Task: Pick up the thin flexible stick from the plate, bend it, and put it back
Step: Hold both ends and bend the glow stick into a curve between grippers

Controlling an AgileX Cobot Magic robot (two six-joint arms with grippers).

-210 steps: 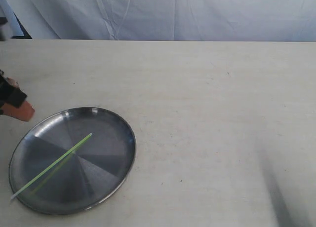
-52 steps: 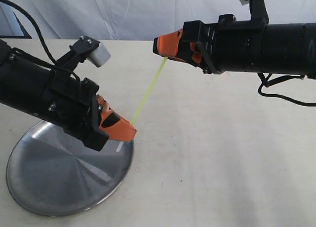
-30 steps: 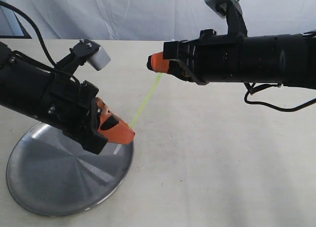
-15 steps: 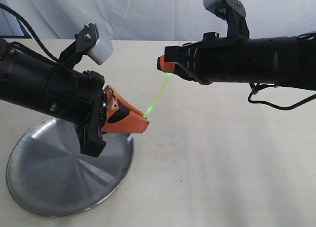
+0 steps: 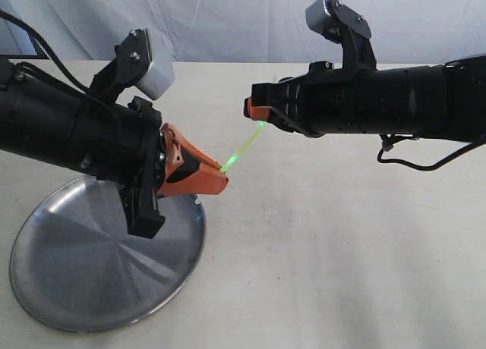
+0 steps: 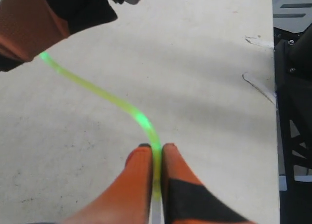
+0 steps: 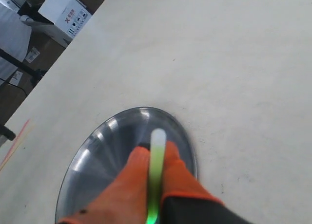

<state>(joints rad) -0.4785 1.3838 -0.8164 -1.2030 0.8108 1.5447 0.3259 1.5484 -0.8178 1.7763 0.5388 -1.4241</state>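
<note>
The thin flexible stick [image 5: 241, 146] glows bright green and hangs in the air between both grippers, above the table beside the plate [image 5: 45, 288]. My left gripper [image 5: 222, 182] is shut on its lower end, just over the plate's right rim. My right gripper [image 5: 249, 110] is shut on its upper end. In the left wrist view the stick [image 6: 114, 101] curves in a wave from the left gripper [image 6: 156, 147] to the right gripper [image 6: 29, 34]. In the right wrist view a pale tip of the stick [image 7: 158, 136] pokes out past the right gripper [image 7: 155, 148], with the plate [image 7: 97, 146] below.
A white cloth [image 5: 243, 23] hangs behind the beige table [image 5: 342, 250]. The left arm's black body [image 5: 68, 136] lies over the plate's far side. A dark frame [image 6: 292, 97] stands past the table edge, and boxes [image 7: 63, 9] sit on the floor beyond it.
The stick left the plate, held at both ends. Over the last second the left gripper rose and turned, the gap between grippers shortened, and the stick went from pale to glowing green.
</note>
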